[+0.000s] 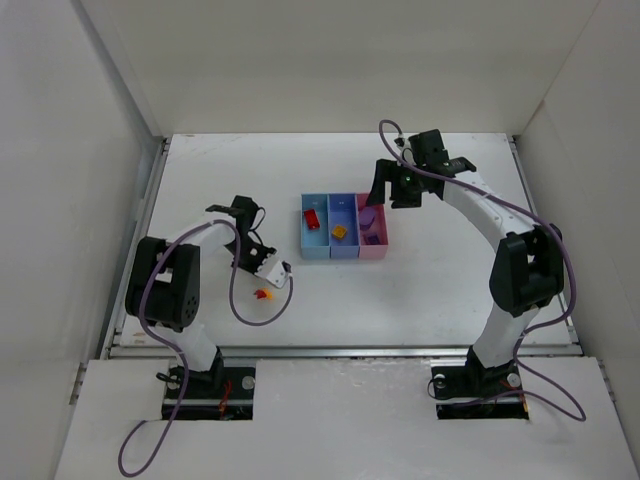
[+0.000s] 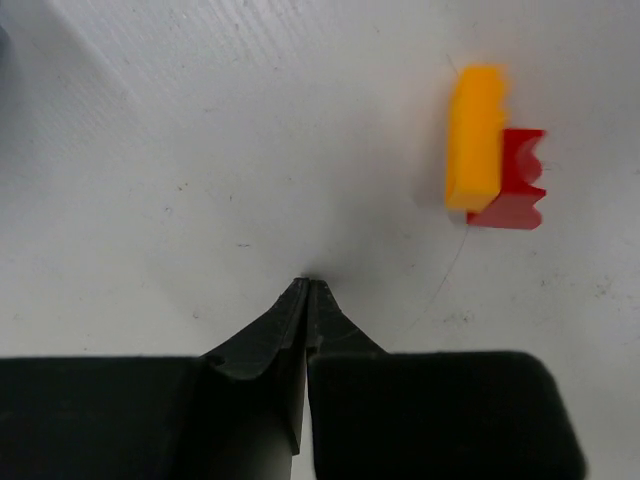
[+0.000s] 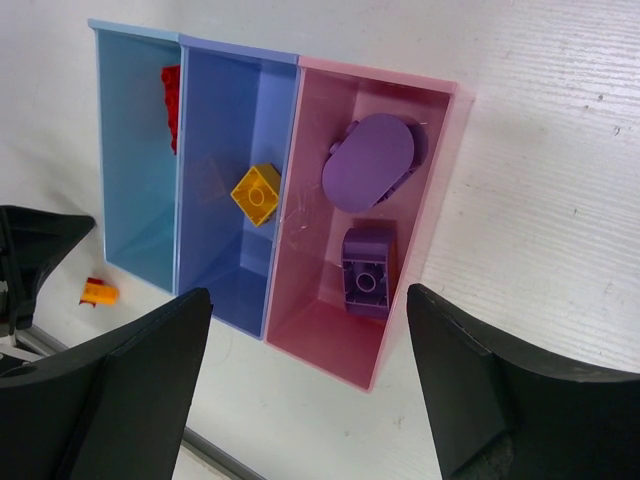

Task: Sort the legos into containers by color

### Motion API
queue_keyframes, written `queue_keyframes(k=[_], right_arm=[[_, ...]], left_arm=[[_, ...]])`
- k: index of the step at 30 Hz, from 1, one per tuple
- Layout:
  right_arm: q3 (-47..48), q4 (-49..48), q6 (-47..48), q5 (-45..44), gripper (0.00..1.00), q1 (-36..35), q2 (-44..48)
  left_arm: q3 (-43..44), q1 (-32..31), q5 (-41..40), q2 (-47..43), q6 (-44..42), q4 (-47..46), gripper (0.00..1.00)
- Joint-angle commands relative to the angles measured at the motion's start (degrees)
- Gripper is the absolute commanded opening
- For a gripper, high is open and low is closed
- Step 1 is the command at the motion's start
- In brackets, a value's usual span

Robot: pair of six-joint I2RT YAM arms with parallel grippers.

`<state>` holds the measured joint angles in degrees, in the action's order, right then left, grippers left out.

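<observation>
Three joined bins stand mid-table: light blue (image 1: 315,245), periwinkle (image 1: 344,248) and pink (image 1: 372,248). In the right wrist view the light blue bin (image 3: 130,200) holds a red lego (image 3: 172,95). The periwinkle bin (image 3: 215,120) holds a yellow lego (image 3: 256,194). The pink bin (image 3: 330,320) holds a rounded purple lego (image 3: 368,160) and a purple brick (image 3: 366,268). A yellow-orange lego (image 2: 475,135) joined to a red one (image 2: 515,180) lies on the table (image 1: 262,294). My left gripper (image 2: 308,282) is shut and empty, just beside this pair. My right gripper (image 3: 308,300) is open above the bins.
White walls enclose the table on three sides. A metal rail (image 1: 340,350) runs along the near edge. Purple cables (image 1: 240,300) loop beside the left arm. My left gripper's white body (image 1: 272,268) sits left of the bins.
</observation>
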<state>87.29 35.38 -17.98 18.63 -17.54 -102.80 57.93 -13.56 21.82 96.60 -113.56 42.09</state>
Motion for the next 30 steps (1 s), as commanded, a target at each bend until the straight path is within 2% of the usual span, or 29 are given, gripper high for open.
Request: queue_keyframes(k=[1,6,8,9,12,13,14,19,21,24,30], right_arm=[[1.3,-2.1,-0.8,1.2,0.84,0.5,0.1],[1.3,-2.1,-0.8,1.2,0.84,0.5,0.1],[1.3,-2.1,-0.8,1.2,0.84,0.5,0.1],[1.3,-2.1,-0.8,1.2,0.84,0.5,0.1],[1.3,-2.6,-0.8,1.2,0.84,0.5,0.7],[0.8,-2.6,-0.8,1.2,0.84,0.5,0.7],[0.8,-2.6,-0.8,1.2,0.84,0.5,0.7],[0.2,-3.1,-0.8,1.8,0.84,0.5,1.2],[-0.4,-3.1,-0.8,1.8,0.84,0.5,1.7],[-2.1,-3.1,-0.8,1.8,0.84,0.0,3.2],[-7.2,-5.3,-1.4,1.2,0.84,-0.6,6.3]], left_arm=[[-1.6,-0.4,1.3,-2.1,-47.7,3.2,0.0],[-3.5,-0.4,1.8,-3.9,-44.6,2.3,0.01],[-3.5,-0.4,1.8,-4.4,-42.3,1.2,0.1],[-2.7,-0.4,1.8,-4.4,-39.0,1.2,0.25],[2.0,0.8,3.6,-4.4,-34.3,2.9,0.53],[4.4,1.6,3.6,-5.0,-33.4,4.0,0.78],[5.5,2.2,4.3,-5.9,-32.4,5.3,1.0],[7.2,2.2,5.6,-10.7,-30.5,14.3,1.0],[3.8,1.5,5.6,-14.2,-29.3,15.9,1.0],[-2.7,0.9,6.2,-19.6,-23.3,15.9,1.0],[-12.0,-2.3,5.7,-26.5,-5.7,5.6,1.0]])
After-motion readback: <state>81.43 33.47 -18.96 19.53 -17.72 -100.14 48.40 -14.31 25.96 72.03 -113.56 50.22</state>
